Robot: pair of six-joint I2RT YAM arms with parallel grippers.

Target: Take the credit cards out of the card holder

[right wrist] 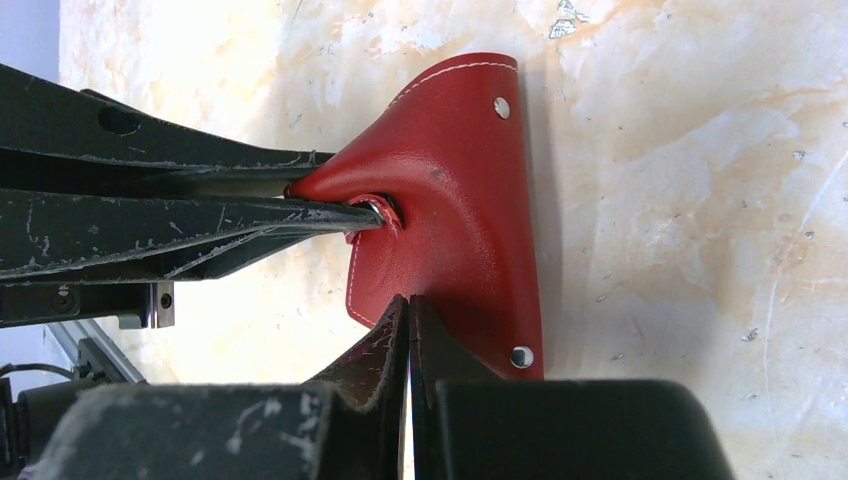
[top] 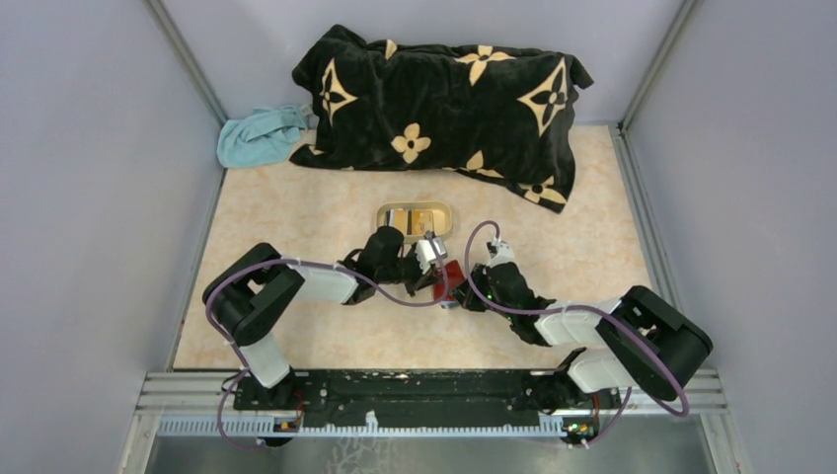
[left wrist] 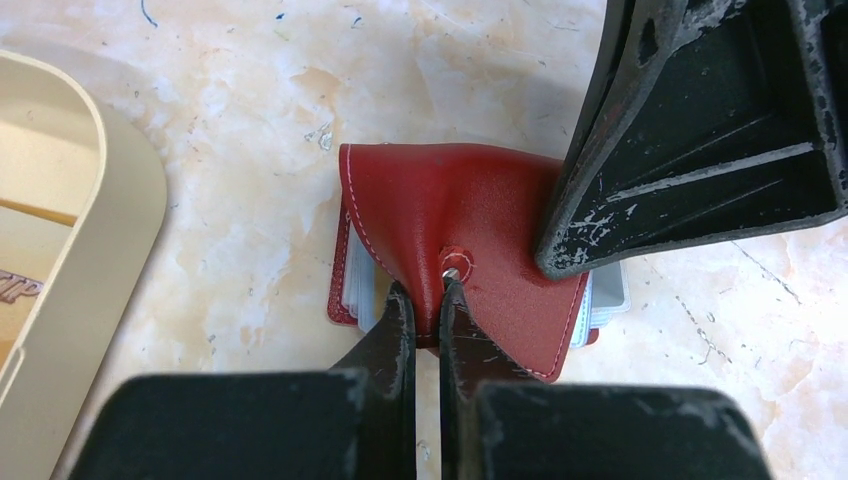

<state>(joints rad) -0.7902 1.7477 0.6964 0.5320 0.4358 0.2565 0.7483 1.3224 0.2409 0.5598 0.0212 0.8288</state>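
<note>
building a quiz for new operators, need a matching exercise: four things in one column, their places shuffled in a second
1 dark red leather card holder
2 beige oval plastic tray
3 crumpled light blue cloth
4 black plush blanket with gold flowers

a back left corner
b along the back wall
c pinched by the left gripper
d between card holder and blanket

Pairs: 1-c, 2-d, 3-a, 4-b

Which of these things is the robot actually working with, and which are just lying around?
In the job: card holder, pinched by the left gripper, with the right gripper pressing on it; credit cards lying in the beige tray.
Just lying about: black flowered cloth, light blue cloth, both at the far wall.
</note>
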